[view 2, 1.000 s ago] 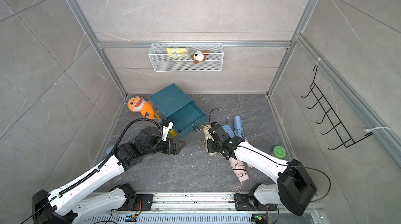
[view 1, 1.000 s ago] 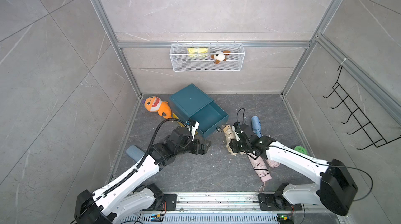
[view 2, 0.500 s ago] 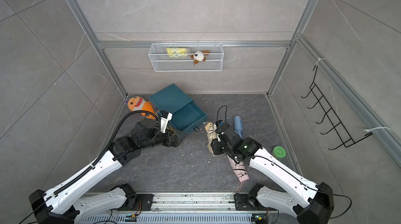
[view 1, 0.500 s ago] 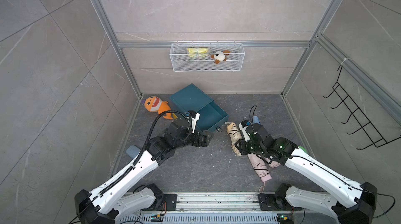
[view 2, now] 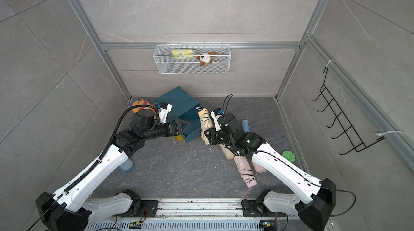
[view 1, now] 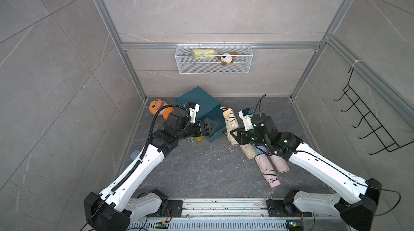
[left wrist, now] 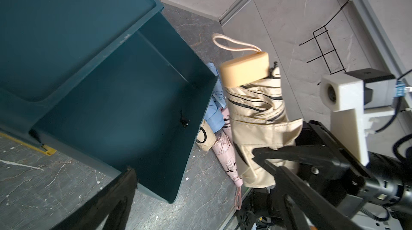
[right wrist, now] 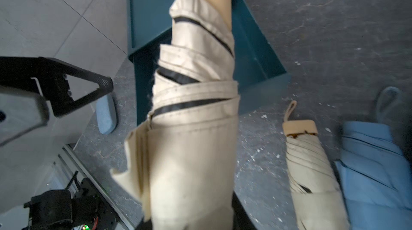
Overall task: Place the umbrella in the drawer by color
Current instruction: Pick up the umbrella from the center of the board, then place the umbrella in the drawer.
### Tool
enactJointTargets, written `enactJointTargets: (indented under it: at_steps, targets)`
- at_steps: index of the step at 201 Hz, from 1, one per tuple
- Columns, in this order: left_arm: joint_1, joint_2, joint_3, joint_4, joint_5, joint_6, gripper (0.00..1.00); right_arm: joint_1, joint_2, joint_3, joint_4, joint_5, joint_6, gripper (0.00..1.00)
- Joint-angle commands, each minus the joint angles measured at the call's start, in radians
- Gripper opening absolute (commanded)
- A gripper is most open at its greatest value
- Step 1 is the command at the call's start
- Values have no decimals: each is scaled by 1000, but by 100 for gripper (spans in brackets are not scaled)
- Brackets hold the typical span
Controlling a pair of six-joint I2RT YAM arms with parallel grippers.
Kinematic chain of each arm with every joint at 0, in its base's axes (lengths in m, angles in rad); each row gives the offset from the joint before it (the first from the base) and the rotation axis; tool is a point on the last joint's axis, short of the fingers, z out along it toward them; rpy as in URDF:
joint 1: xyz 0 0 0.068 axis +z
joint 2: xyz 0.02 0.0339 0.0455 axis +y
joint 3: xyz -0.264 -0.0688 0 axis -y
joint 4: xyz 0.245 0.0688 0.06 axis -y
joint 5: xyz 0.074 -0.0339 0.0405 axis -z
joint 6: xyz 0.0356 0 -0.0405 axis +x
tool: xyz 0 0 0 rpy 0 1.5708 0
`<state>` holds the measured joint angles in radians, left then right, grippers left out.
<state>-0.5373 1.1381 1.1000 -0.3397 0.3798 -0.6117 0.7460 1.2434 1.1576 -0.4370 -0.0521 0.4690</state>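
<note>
Beige umbrella (view 1: 231, 124) gripped by right end effector (view 1: 234, 137), just beside open drawer (view 1: 216, 134)

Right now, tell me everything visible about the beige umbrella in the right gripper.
The beige umbrella is folded, its loosely wrapped cream fabric edged with black lines. One end carries a tan block handle with a pale wrist loop. The right gripper is shut on the fabric end, holding it off the floor, handle pointing toward the back wall. It sits beside the open teal drawer, not inside; contact with its wall cannot be told.
</note>
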Motion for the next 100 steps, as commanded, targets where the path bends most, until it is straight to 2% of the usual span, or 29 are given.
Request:
enactJointTargets:
  at_steps: [1,42,100]
  targets:
    - [9,0,52,94,83,-43,100,-9,44,23,277,-101,56,28]
    - [35,31,50,154,113,-54,100,-49,106,12,532,-233,189,28]
    - [101,64,-34,384,162,-154,100,-82,137,7,664,-361,295,28]
